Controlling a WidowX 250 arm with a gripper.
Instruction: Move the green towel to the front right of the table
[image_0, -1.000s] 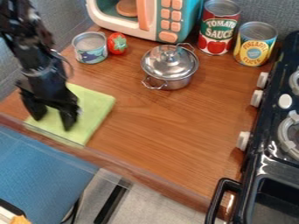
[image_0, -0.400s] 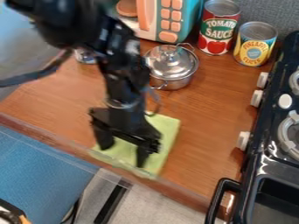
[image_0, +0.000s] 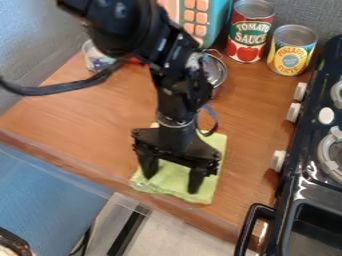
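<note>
Dragged along the front of the smooth, wood-grained table (image_0: 250, 115) toward the glossy black stove (image_0: 294, 160), the soft green towel (image_0: 208, 194) has come with the black gripper (image_0: 172, 182) since the earlier frames, and now lies near the front edge, roughly four-sided, its cloth rumpled at the front corner farther from the stove. Two blunt, dark fingers stand well apart, tips down against the fabric without pinching it between them; behind the arm sits a round, shiny metal pot (image_0: 215, 72).
</note>
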